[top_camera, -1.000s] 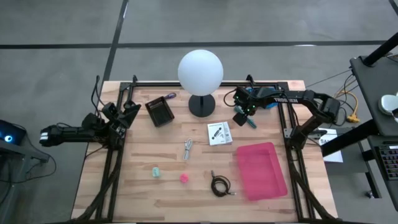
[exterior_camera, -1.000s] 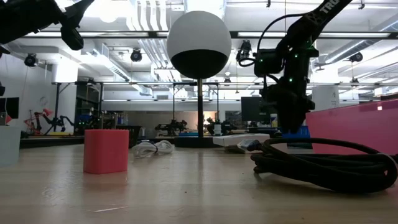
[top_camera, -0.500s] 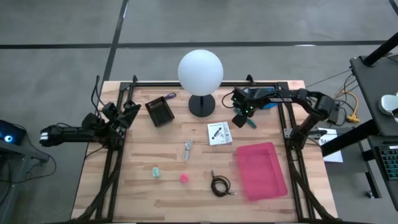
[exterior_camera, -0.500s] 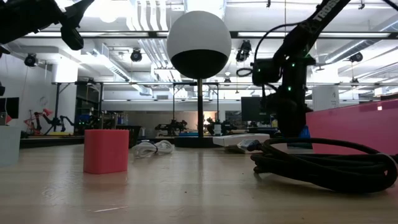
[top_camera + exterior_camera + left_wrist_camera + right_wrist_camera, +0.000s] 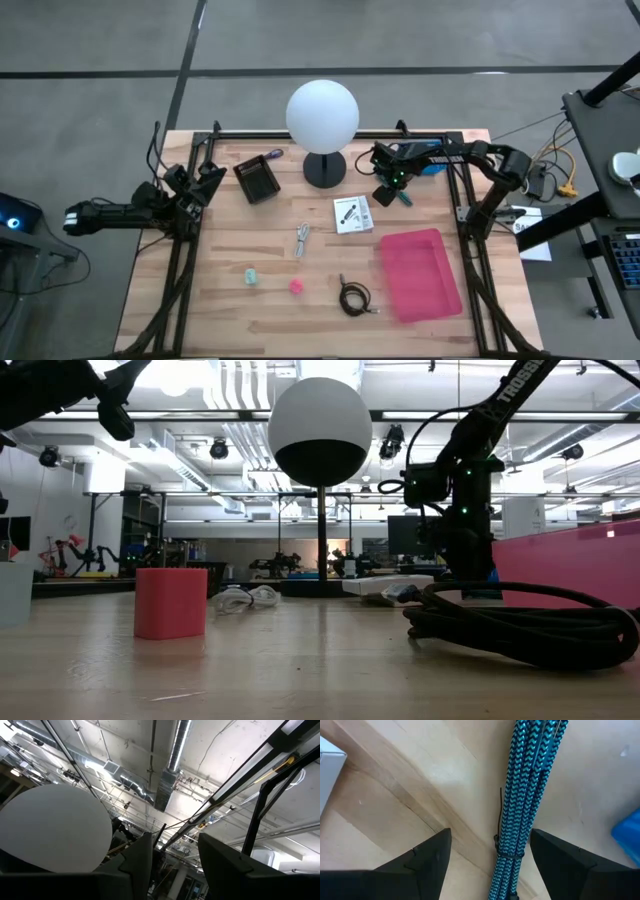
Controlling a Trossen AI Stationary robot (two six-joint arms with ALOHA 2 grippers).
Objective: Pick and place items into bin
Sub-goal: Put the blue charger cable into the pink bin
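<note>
A teal braided cord bundle (image 5: 520,815) lies flat on the table (image 5: 220,300), right of the lamp (image 5: 322,115); in the high view the bundle (image 5: 403,197) shows beside my right gripper (image 5: 388,190). The right gripper (image 5: 490,834) is open, pointing down, one finger on each side of the bundle. My left gripper (image 5: 172,865) is open and raised at the table's left edge (image 5: 205,180). On the table lie a white card (image 5: 352,214), a silvery piece (image 5: 301,239), a green block (image 5: 251,275), a pink block (image 5: 296,287) and a dark coiled cable (image 5: 353,296).
The pink bin (image 5: 420,273) sits at the table's right, near side. A black box (image 5: 257,179) stands left of the lamp base, with a purple-handled tool (image 5: 273,155) at its far corner. A blue object (image 5: 627,832) lies beside the teal bundle. Frame posts run along both table sides.
My right gripper has come down over the teal bundle. The items have stayed where they were.
</note>
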